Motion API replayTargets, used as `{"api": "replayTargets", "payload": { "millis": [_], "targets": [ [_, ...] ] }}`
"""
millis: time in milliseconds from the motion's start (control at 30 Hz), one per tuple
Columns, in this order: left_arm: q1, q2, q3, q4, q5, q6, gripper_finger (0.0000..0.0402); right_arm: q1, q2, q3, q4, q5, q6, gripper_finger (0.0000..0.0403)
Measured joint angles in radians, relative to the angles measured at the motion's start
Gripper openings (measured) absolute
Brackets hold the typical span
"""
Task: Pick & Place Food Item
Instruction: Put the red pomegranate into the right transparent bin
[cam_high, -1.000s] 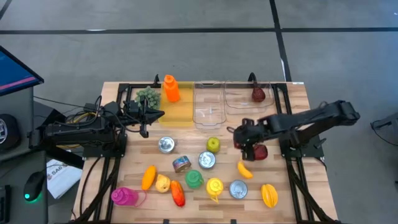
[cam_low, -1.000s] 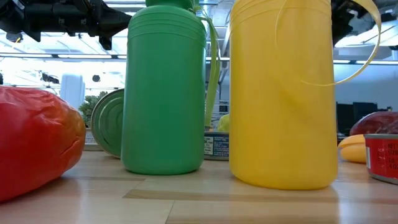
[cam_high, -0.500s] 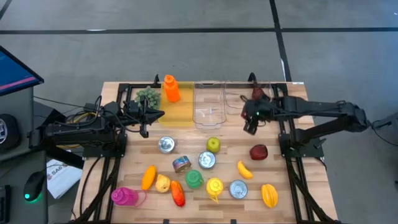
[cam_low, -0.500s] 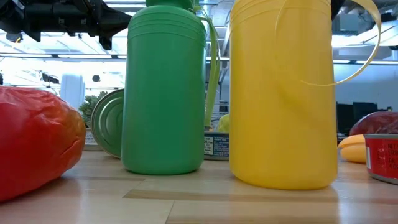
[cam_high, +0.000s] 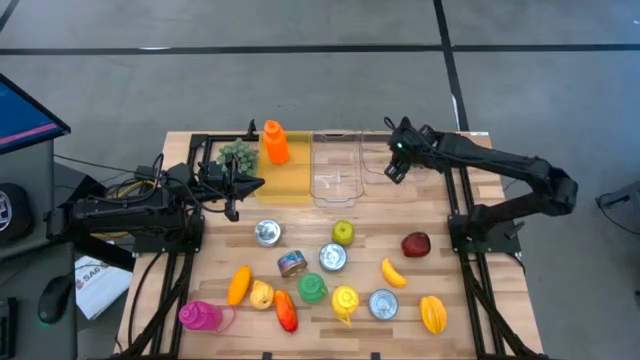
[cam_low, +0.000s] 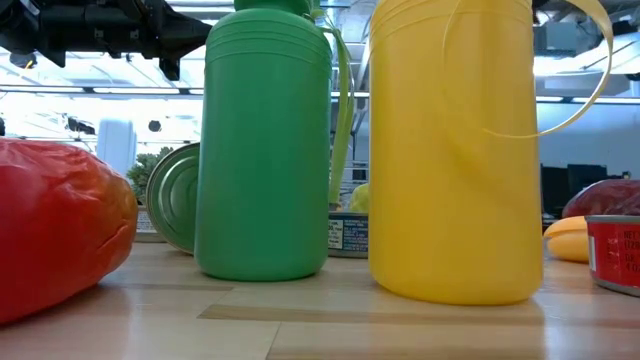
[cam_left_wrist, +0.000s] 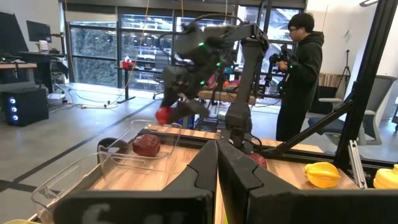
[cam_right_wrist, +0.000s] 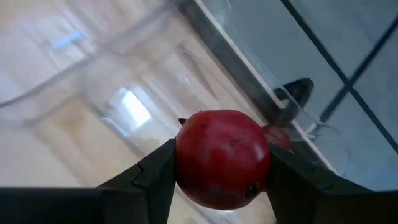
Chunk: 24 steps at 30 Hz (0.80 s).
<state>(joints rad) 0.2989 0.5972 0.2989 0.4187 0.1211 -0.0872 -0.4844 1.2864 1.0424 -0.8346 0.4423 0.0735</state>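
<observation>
A round red fruit (cam_right_wrist: 222, 157) hangs above the far-right clear container (cam_high: 375, 186), with my right gripper (cam_right_wrist: 221, 163) shut on it; the left wrist view shows fruit (cam_left_wrist: 163, 115) and container (cam_left_wrist: 118, 163) from the side. Inside that container lies a darker red item (cam_left_wrist: 147, 144). A second red fruit (cam_high: 415, 243) rests on the table at the right. My left gripper (cam_left_wrist: 217, 163) is shut and holds nothing; it hovers at the left (cam_high: 255, 183) by the yellow container (cam_high: 287, 180). My right gripper pinches the red fruit between its two fingers, one on each opposite side (cam_right_wrist: 185, 155). The fingers slant downward, coming from the table's right side. The fruit is lifted clear, above the clear container's open top.
The yellow container holds an orange bottle (cam_high: 275, 142), with green grapes (cam_high: 238, 153) outside it, just to its left; a middle clear container (cam_high: 335, 172) stands beside it. Cans, bottles and fruit crowd the near half, among them a green bottle (cam_low: 265, 150), a yellow bottle (cam_low: 455, 150) and a red pepper (cam_low: 60, 230).
My right gripper has swung from the table's middle right toward the far edge, over the far-right clear container, rolling as it went and carrying the red fruit. The other red fruit has stayed on the table.
</observation>
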Motion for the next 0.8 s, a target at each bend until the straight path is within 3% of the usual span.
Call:
{"api": "replayTargets", "payload": {
  "millis": [333,800],
  "targets": [
    [0.0,0.0,0.0,0.0,0.0,0.0,0.0001,-0.15,0.163,0.0,0.074,-0.003,-0.032,0.02],
    [0.0,0.0,0.0,0.0,0.0,0.0,0.0001,-0.215,0.306,0.0,0.168,-0.003,-0.059,0.0199]
  ]
}}
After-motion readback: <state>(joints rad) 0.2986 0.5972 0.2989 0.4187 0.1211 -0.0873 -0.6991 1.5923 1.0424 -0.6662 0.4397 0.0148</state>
